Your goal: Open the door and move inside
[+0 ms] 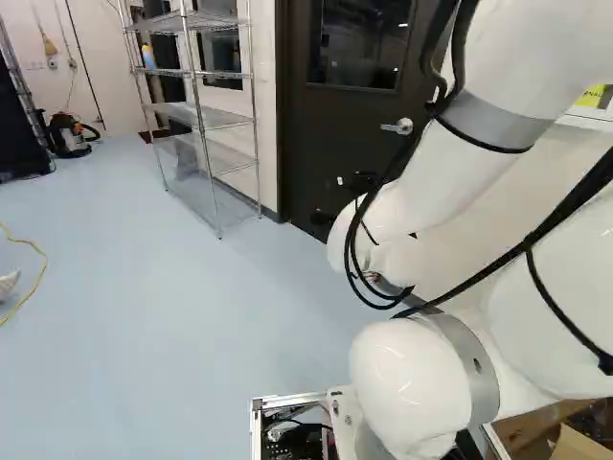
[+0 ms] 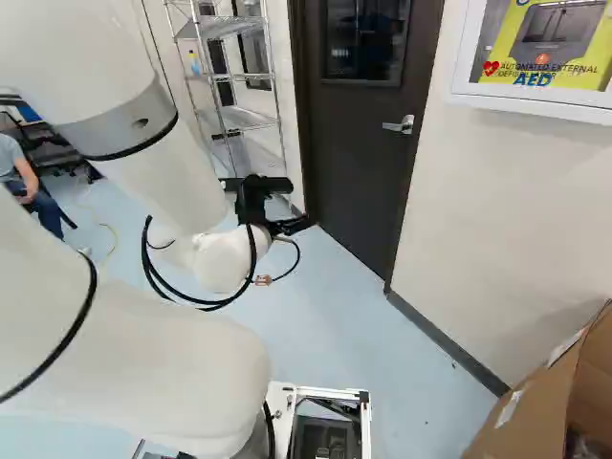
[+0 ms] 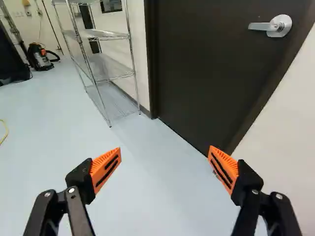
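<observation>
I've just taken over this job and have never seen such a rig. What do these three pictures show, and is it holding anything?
You are running one white arm on a moving base. Two pictures come from base cameras behind it, one to its left and one to its right; both show the same scene. The third looks along the black gripper from the wrist. Its orange pads stand wide apart, holding nothing.

The dark door looks closed and has a lever handle. Beside the door, a wire shelf unit stands on the pale blue floor. A cardboard box shows at the right of the right base view.
</observation>
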`<state>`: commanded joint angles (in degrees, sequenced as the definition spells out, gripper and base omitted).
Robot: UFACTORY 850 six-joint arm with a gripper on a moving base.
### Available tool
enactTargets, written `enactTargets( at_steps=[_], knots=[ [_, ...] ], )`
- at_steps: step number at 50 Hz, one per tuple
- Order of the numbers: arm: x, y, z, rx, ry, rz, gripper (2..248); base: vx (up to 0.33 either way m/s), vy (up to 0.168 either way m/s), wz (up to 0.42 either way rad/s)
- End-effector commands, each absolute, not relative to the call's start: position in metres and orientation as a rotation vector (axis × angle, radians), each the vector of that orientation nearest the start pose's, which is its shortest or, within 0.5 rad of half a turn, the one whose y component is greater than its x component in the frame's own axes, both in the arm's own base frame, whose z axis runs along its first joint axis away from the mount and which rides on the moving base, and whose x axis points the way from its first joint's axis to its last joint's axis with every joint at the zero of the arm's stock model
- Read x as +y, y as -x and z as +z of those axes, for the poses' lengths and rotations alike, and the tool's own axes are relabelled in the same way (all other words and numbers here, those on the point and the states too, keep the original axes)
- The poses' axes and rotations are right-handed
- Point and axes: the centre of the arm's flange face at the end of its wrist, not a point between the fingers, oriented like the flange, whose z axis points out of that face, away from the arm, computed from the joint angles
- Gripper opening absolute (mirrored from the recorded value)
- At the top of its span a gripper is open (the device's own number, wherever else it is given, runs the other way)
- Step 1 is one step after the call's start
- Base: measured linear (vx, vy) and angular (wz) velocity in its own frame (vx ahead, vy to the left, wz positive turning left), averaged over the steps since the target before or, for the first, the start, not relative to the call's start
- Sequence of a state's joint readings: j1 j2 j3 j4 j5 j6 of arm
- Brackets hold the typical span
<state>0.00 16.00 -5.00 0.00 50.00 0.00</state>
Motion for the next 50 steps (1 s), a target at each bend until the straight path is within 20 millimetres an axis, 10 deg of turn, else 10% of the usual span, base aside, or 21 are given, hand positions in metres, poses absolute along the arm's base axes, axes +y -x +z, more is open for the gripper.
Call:
enactTargets(
  at_steps=[50],
  knots=[
    [0.0000,-0.2703,0.3656,0.000,2.558,-1.824,247,0.196,0.060,-0.324]
  ],
)
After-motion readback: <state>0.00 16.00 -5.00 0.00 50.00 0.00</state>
